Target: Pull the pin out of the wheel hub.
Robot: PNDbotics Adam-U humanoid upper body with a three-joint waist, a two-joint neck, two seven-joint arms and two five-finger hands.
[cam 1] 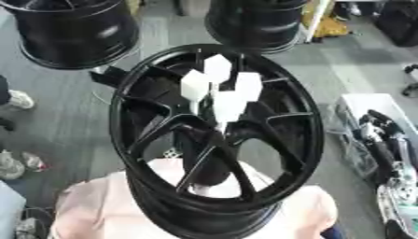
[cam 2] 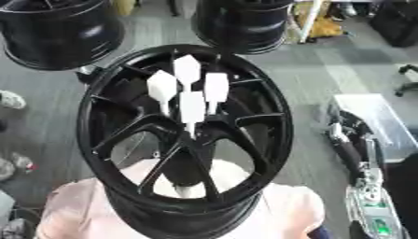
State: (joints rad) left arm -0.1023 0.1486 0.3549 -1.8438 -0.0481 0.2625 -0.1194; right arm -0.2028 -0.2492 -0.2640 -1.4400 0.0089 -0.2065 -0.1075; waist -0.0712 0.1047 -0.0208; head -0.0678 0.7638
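A black spoked wheel hub [cam 1: 216, 140] stands tilted toward me on a pale pink round stand [cam 1: 86, 210]. Several white pins with flat hexagonal heads [cam 1: 228, 106] stick out of its centre, clustered close together; the lowest one's thin shaft runs down into the hub's middle. My right arm shows at the right edge, low beside the hub, and its hand [cam 2: 339, 132] is well clear of the pins; its shape is blurred. My left hand shows in neither view.
Two more black wheel hubs [cam 1: 73, 32] [cam 1: 257, 23] stand on the grey floor behind. A white box [cam 1: 372, 105] lies at the right beside my arm. Shoes [cam 1: 16, 99] show at the left edge.
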